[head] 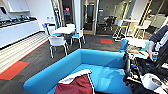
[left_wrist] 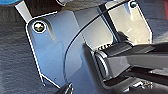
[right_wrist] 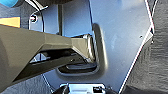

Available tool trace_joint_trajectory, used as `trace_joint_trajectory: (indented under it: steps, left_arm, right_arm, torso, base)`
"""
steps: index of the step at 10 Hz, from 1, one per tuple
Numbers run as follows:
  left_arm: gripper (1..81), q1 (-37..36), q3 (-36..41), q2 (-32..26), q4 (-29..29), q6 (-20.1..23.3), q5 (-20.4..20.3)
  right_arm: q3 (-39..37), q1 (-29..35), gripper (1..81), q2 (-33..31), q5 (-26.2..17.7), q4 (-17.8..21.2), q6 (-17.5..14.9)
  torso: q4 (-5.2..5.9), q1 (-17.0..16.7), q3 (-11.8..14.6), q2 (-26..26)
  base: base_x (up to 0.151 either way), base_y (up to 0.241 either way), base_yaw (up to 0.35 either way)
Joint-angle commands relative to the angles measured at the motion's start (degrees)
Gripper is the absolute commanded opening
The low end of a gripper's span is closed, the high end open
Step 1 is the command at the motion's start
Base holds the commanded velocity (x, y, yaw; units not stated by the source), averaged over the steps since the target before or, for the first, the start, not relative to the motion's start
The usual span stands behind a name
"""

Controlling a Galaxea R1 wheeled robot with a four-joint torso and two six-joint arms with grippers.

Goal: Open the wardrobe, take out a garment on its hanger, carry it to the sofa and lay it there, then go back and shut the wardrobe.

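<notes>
Grippers: fingers can't be made out in either wrist view (open or closed, I cannot tell).
Sofa (head: 105,62): garment (head: 75,86) lies on its seat, white sleeve uppermost.

Our body: grey plates, dark bars and thin black cables

Below our left wrist is our base's wide blue-grey metal plate with bright edges (left_wrist: 50,50), a round brass-coloured screw fitting (left_wrist: 38,26) near one corner and another small round fitting (left_wrist: 133,4) at a far corner; a thin black cable (left_wrist: 75,40) curves across it, and a dark grey jointed bar (left_wrist: 135,61) ends in a rounded collar. Below our right wrist there is the same smooth grey base plate (right_wrist: 120,32), an olive-grey angular bar (right_wrist: 37,47) meeting a raised oval socket, and a small white block with a dark marking (right_wrist: 85,88) at the plate's edge.
</notes>
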Motion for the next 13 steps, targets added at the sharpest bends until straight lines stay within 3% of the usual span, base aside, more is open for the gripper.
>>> trace_joint_trajectory:
  steps: [1, 10, 13]
  left_arm:
    - [81.1, -1.5, -0.1, -0.2, 0.5, -0.3, 2.9]
    - [81.1, -1.3, -0.1, 0.1, 0.5, -0.3, 2.9]
    - [81.1, -1.3, -0.1, 0.2, 0.5, -0.3, 2.9]
  right_arm:
    - [0.0, 0.6, 81.1, 0.4, -3.7, 0.1, -0.1]
    - [-0.1, 0.4, 81.1, 0.4, -3.6, 0.3, -0.1]
    - [-0.1, 0.4, 81.1, 0.4, -3.6, 0.2, -0.1]
  torso:
    - [0.0, 0.1, 0.0, 0.0]
    - [0.0, 0.1, 0.0, 0.0]
    - [0.0, 0.1, 0.0, -0.1]
  base:
    - [-0.068, 0.0, 0.0]
    - [-0.083, 0.0, 0.0]
    - [0.0, 0.0, 0.0]
